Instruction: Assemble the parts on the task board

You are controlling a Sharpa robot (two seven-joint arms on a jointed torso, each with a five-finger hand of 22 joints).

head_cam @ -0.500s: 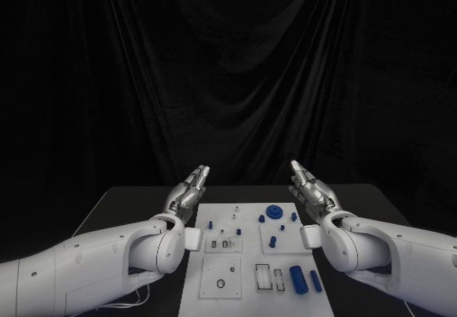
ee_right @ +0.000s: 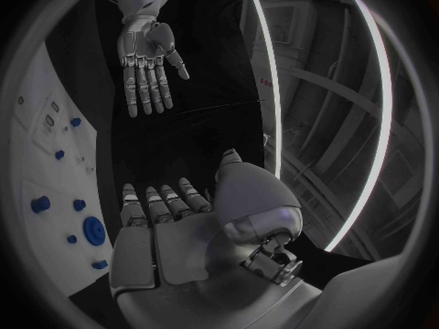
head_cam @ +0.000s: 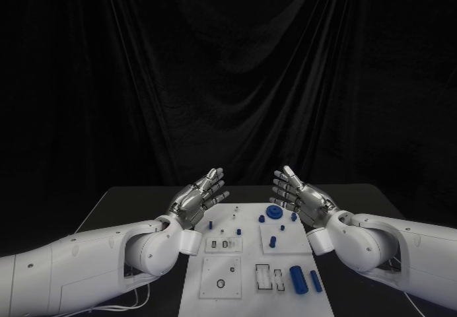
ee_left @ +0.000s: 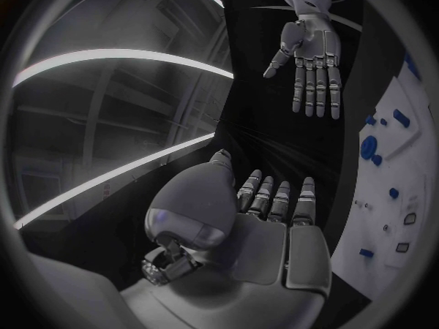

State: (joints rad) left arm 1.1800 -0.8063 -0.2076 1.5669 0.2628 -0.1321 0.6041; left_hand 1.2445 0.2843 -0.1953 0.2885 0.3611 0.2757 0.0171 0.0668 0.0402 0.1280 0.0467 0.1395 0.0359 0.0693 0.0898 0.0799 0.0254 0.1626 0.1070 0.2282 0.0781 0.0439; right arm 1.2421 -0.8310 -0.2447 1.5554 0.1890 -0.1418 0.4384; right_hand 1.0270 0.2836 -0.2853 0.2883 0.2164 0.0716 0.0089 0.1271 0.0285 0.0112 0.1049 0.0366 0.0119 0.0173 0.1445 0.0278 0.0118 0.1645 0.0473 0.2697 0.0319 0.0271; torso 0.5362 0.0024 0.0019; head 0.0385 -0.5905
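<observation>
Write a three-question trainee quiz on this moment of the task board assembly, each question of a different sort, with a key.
1. True or false: the silver left hand holds a small blue part.
2. Multiple choice: where is the round blue gear-like part? A) pinched in the silver right hand; B) on the white task board, toward its far end; C) on the black table beside the board.
3. Fill in: the two long blue cylinders lie on the board's near corner on the robot's ____ side.

Key: 1. False; both hands are raised above the board with fingers apart, holding nothing. 2. B. 3. Right.
</observation>
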